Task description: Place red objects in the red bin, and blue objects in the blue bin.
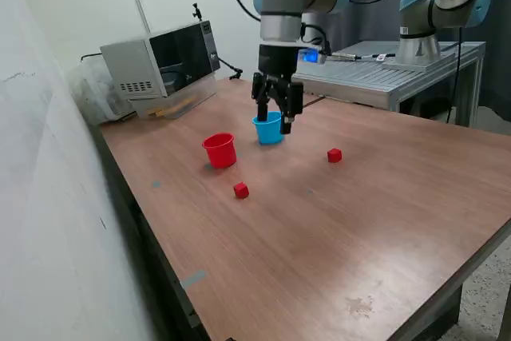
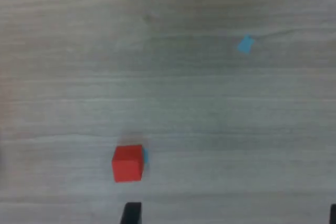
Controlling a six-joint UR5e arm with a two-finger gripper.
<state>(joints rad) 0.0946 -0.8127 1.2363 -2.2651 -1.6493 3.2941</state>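
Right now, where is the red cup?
In the exterior view, the red cup stands upright on the table, on the exterior view's left of the blue cup, with a red cube nearby.

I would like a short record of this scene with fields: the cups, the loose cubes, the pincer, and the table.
red cup: upright on table, no cube visibly inside
blue cup: upright, partly behind pincer
red cubes: two loose on table and
blue cubes: none visible
pincer: hangs over blue cup, holding nothing visible; open or shut unclear
table: brown wood
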